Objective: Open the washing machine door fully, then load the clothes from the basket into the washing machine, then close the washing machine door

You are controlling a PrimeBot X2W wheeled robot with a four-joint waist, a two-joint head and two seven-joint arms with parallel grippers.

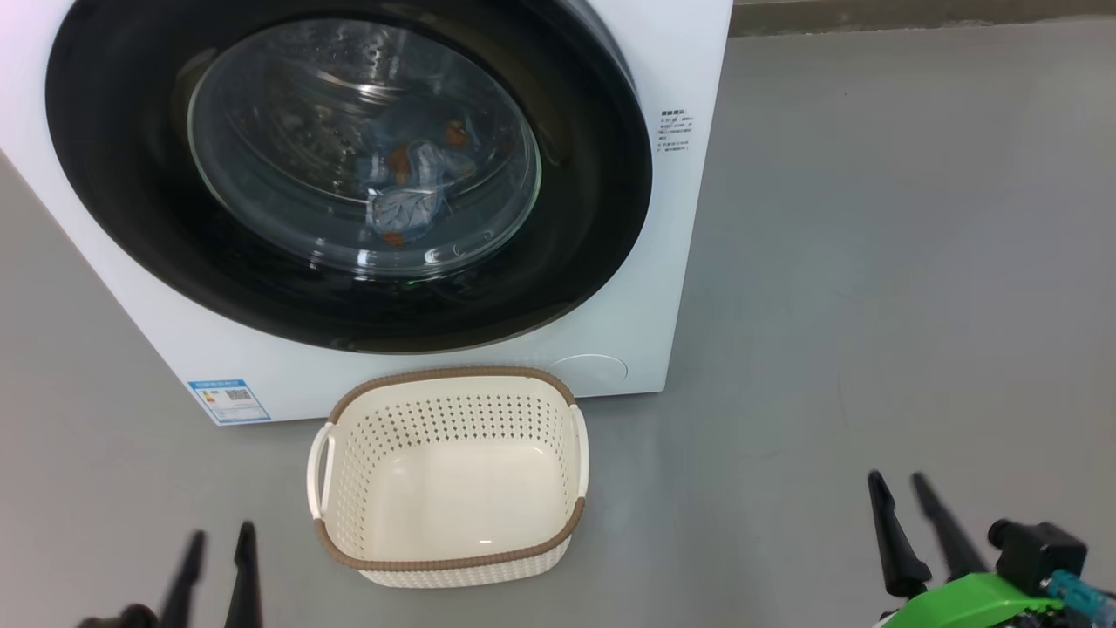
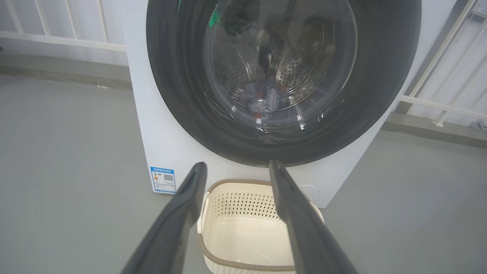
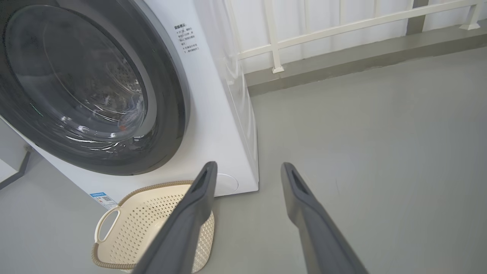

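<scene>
The clothes (image 1: 410,187) sit behind the shut washing machine door (image 1: 261,131), and the left end effector (image 1: 221,534) and right end effector (image 1: 896,480) are spread.

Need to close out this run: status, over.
Left gripper and right gripper open, empty. Washing machine door shut, clothes behind its glass. Basket empty, standing close before the door.

There is one washing machine (image 1: 684,262) with one door (image 1: 349,166) at upper left, and one basket (image 1: 453,373) at bottom centre. Two grippers show: the left gripper (image 1: 221,530) lower left, the right gripper (image 1: 896,477) lower right.
</scene>
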